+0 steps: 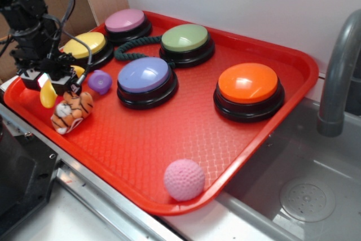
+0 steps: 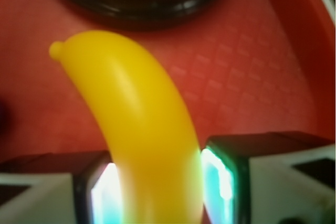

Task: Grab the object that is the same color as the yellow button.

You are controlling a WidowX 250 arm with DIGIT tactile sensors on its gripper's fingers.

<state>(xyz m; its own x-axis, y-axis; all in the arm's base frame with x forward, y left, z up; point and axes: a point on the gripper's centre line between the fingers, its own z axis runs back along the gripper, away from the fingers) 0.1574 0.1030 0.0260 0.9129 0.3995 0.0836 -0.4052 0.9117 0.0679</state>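
The object, a small glossy yellow toy banana (image 1: pixel 48 95), hangs from my gripper (image 1: pixel 54 80) at the left end of the red tray (image 1: pixel 186 139). The wrist view has the banana (image 2: pixel 136 114) running up between both lit pads (image 2: pixel 218 187), and my gripper (image 2: pixel 157 192) is shut on it. Its tip points toward a black button base (image 2: pixel 142 1). The yellow button (image 1: pixel 84 45) stands just behind the gripper, at the tray's back left. Whether the banana's lower end touches the tray, I cannot tell.
An orange striped plush tiger (image 1: pixel 72 111) lies right beside the gripper, and a small purple toy (image 1: pixel 100 82) sits behind it. Purple (image 1: pixel 144 75), pink (image 1: pixel 125 21), green (image 1: pixel 185 38) and orange (image 1: pixel 248 83) buttons fill the tray. A pink ball (image 1: pixel 184 179) rests at the front edge. A grey faucet (image 1: pixel 338 66) rises at right.
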